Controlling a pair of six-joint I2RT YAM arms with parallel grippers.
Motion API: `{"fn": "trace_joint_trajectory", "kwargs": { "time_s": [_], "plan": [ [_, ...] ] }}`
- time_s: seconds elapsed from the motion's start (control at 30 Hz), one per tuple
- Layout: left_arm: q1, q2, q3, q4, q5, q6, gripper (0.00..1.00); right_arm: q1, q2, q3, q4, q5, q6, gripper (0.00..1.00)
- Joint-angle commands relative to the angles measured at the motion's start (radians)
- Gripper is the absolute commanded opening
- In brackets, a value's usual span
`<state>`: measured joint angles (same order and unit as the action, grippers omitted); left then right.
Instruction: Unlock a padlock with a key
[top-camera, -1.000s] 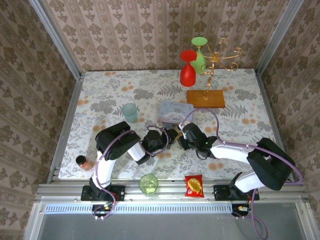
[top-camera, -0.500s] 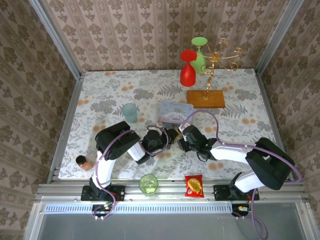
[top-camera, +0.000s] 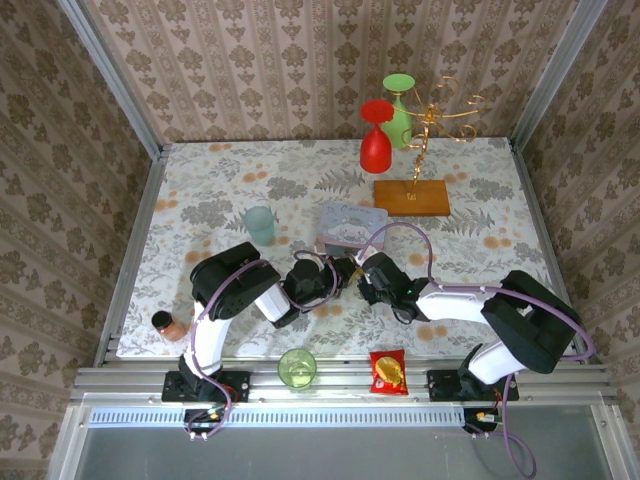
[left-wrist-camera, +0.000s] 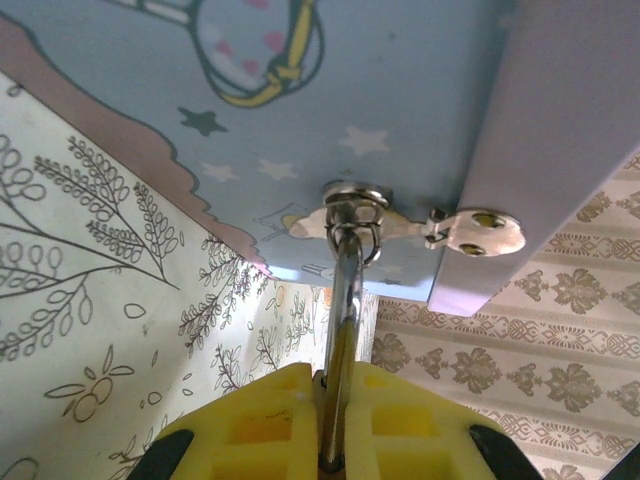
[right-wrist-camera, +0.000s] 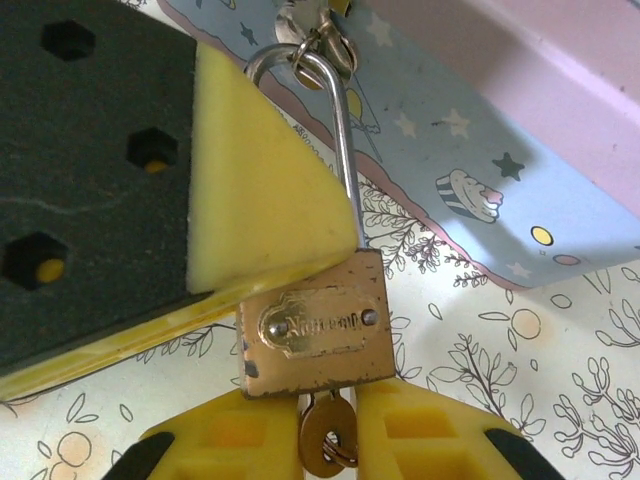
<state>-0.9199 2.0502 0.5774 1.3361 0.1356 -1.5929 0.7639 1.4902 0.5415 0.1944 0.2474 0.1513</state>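
The small brass padlock (right-wrist-camera: 315, 325) hangs by its silvery shackle (right-wrist-camera: 340, 130) from the metal hasp (left-wrist-camera: 355, 205) of a pale blue box (top-camera: 351, 224). A brass key (right-wrist-camera: 328, 440) sticks out of the padlock's underside. My right gripper (right-wrist-camera: 330, 445) is shut on that key, a yellow pad on each side of its bow. My left gripper (left-wrist-camera: 337, 420) is shut on the padlock's shackle, which runs down between its pads. In the top view both grippers meet at the padlock (top-camera: 351, 272) just in front of the box.
A teal cup (top-camera: 260, 224) stands left of the box. Near the front edge are a green cup (top-camera: 297, 368), a red-and-yellow snack packet (top-camera: 387, 371) and a dark-lidded jar (top-camera: 166, 325). A gold stand on a wooden base (top-camera: 412, 197) with a red goblet (top-camera: 376, 148) is at the back.
My right gripper has come down a little and its jaws have closed in on the key. The left arm and the padlock have stayed put.
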Motion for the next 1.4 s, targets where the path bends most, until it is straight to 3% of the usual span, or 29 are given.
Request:
{"fn": "trace_joint_trajectory", "kwargs": {
  "time_s": [0.0, 0.07, 0.17, 0.5, 0.63, 0.87, 1.0, 1.2, 1.37],
  "plan": [
    [-0.005, -0.009, -0.007, -0.032, 0.055, -0.020, 0.00, 0.008, -0.012, -0.012, 0.095, -0.044, -0.019, 0.14],
    [-0.004, -0.009, -0.008, -0.033, 0.058, -0.009, 0.00, 0.008, -0.025, -0.026, 0.109, -0.099, -0.015, 0.12],
    [-0.002, -0.006, -0.009, -0.034, 0.065, -0.001, 0.09, -0.015, -0.037, -0.040, 0.128, -0.235, 0.026, 0.11],
    [0.030, -0.025, -0.061, -0.041, 0.058, 0.086, 0.18, -0.110, -0.072, -0.141, 0.222, -0.468, 0.229, 0.08],
    [0.041, -0.027, -0.079, -0.051, 0.055, 0.122, 0.24, -0.144, -0.089, -0.179, 0.257, -0.501, 0.280, 0.08],
    [0.049, -0.102, -0.079, -0.236, 0.032, 0.259, 0.24, -0.220, -0.091, -0.218, 0.308, -0.602, 0.339, 0.08],
    [0.046, -0.170, -0.031, -0.445, 0.024, 0.390, 0.11, -0.234, -0.091, -0.238, 0.359, -0.642, 0.376, 0.07],
    [0.051, -0.148, -0.008, -0.467, 0.027, 0.425, 0.24, -0.269, -0.066, -0.240, 0.402, -0.732, 0.424, 0.09],
    [0.058, -0.172, -0.015, -0.437, 0.004, 0.438, 0.23, -0.270, -0.056, -0.215, 0.274, -0.670, 0.391, 0.11]
  ]
}}
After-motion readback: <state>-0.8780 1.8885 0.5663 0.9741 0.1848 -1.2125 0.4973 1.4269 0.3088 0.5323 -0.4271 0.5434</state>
